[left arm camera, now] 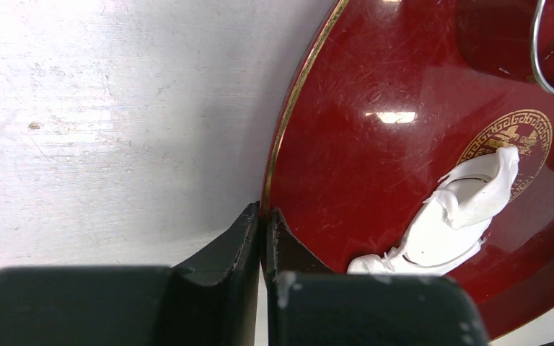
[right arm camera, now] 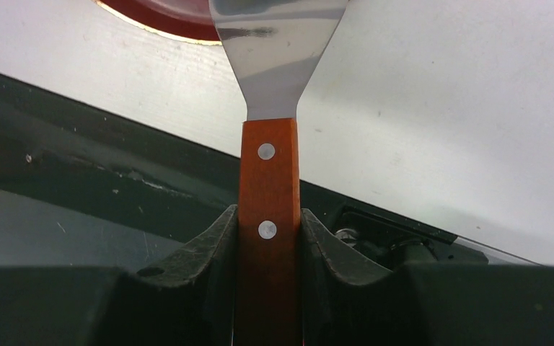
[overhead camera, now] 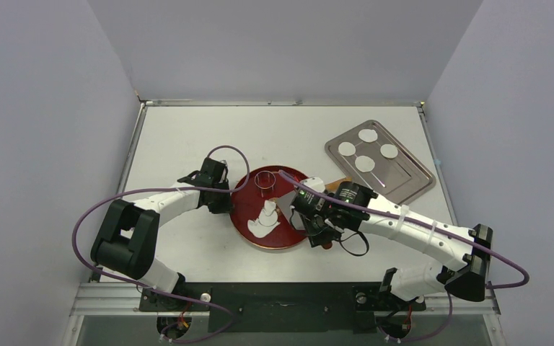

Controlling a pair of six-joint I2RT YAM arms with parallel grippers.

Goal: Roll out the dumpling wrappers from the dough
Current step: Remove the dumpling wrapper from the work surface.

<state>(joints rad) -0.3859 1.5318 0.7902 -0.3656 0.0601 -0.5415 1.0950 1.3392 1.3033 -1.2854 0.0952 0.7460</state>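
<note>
Upper right, four dumpling wrappers [overhead camera: 364,163] on one tray [overhead camera: 406,182]; centre, one sheet of dough [overhead camera: 265,217]; left gripper [left arm camera: 264,216] closed on the plate rim; right gripper [right arm camera: 268,223] clamping one spatula [right arm camera: 278,50].

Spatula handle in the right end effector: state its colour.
The handle is orange-brown wood with two silver rivets; the right wrist view shows it best.

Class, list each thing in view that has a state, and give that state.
Left gripper: shut on the plate rim.
Right gripper: shut on the spatula handle.
Dough: ragged, crumpled, on the plate.
Wrappers: four, flat on the tray.
Cutter ring: resting on the plate.
</note>
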